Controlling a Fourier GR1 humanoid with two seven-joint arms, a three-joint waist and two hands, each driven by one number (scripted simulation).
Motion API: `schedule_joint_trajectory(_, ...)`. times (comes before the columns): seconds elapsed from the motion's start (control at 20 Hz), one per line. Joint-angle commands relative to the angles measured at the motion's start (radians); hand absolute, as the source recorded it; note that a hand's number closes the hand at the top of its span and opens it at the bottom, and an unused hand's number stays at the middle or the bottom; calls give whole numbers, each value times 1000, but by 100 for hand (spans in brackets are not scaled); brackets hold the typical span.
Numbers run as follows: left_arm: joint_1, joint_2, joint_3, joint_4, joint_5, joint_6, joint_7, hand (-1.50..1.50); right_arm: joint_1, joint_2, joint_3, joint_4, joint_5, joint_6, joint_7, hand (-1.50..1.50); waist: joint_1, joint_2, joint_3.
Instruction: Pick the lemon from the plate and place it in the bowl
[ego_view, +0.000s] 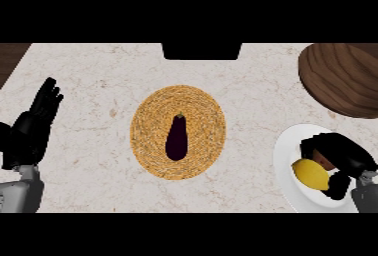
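Right hand (341, 154) on the white plate (288, 150) at near right, fingers curled round the lemon (310, 173) (still on the plate). Left hand (33, 127) rests open at left. Wooden bowl (343, 80) far right; eggplant (176, 137) on woven mat (148, 115), mid-surface (88, 75).

Lighting even & fairly bright, no clear direction. Pale marbled stone counter (103, 80) shows no glare or hot spots. Shadows v. faint: thin dark rim under the round woven straw mat (151, 150), centre frame. Dark wooden bowl (343, 80), upper right, shaded inside. No edge distortion evident.
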Motion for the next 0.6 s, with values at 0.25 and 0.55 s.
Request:
schedule_joint_trajectory(0.25, 44, -28, -9, -42, -7, 2, -2, 0, -145, -42, 15, 54, 13, -82, -280, 150, 3, 4, 9)
schedule_joint_trajectory(0.55, 20, -1, 18, -20, -4, -4, 17, 0, -130, -59, -145, -206, -105, -80, -216, 150, -20, -3, 7)
